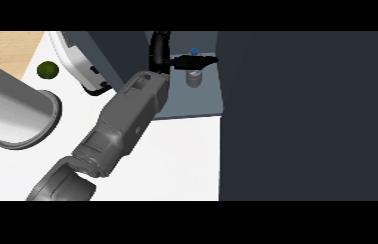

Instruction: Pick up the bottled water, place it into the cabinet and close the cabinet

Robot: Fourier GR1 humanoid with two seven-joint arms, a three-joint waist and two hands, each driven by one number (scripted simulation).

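Observation:
The bottled water [193, 80] is a small grey bottle with a blue cap, on the blue-grey floor of the open cabinet [199, 105]. My left hand [184, 62] reaches into the cabinet at the end of a long grey forearm that runs up from the lower left. Its black fingers are curled across the bottle's middle, so only the cap above them and the body below them show. The cabinet's dark door [295, 113] stands open and fills the right side of the view. My right hand does not show.
A green round fruit [47, 69] lies on the white counter [184, 158] at the upper left. A large grey pot [22, 119] sits at the left edge. A white and grey appliance [83, 63] stands just left of the cabinet.

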